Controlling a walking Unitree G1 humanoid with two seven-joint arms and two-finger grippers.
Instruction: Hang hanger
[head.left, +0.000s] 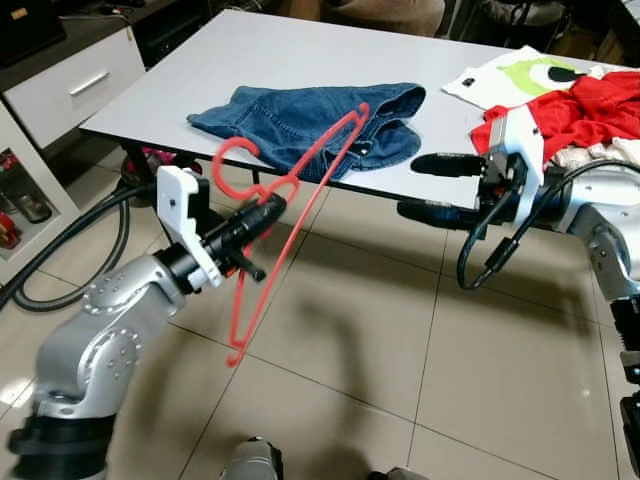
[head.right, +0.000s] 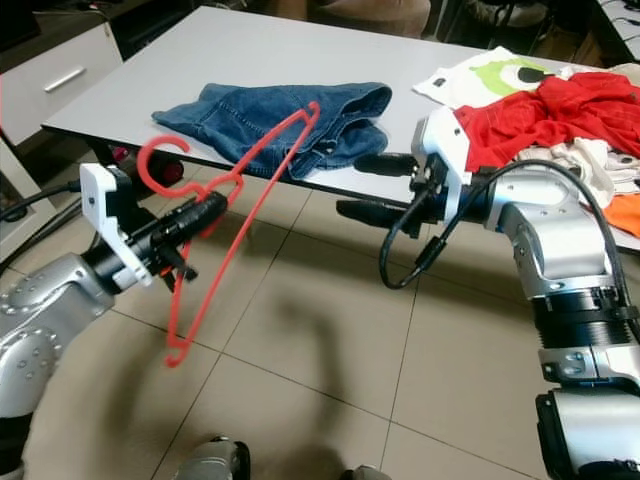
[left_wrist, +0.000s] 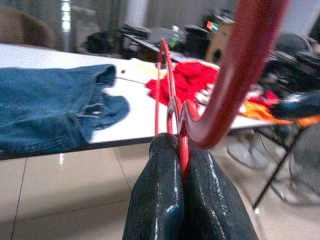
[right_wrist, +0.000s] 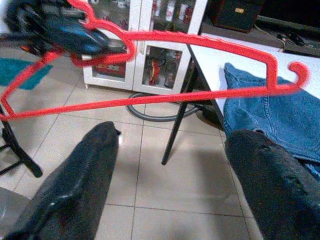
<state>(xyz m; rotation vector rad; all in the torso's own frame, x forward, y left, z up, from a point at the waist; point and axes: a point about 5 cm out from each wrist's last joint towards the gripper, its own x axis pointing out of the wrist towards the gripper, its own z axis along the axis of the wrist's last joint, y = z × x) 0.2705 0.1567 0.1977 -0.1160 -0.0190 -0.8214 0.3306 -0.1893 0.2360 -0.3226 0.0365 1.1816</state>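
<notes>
Left wrist view shows the left end effector (head.left: 262, 213) clamped on the red hanger (head.left: 300, 200); right end effector (head.left: 425, 187) gapes apart near the bench (head.left: 300, 60).

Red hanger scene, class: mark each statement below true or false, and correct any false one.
1. The left gripper is shut on the red hanger. True.
2. The right gripper holds the hanger's far end. False: its fingers are open and hold nothing, apart from the hanger.
3. Blue jeans lie on the white table. True.
4. The hanger rests flat on the table. False: it is held in the air, in front of the table's edge, over the tiled floor.
5. A red garment lies on the table at the robot's right. True.
</notes>
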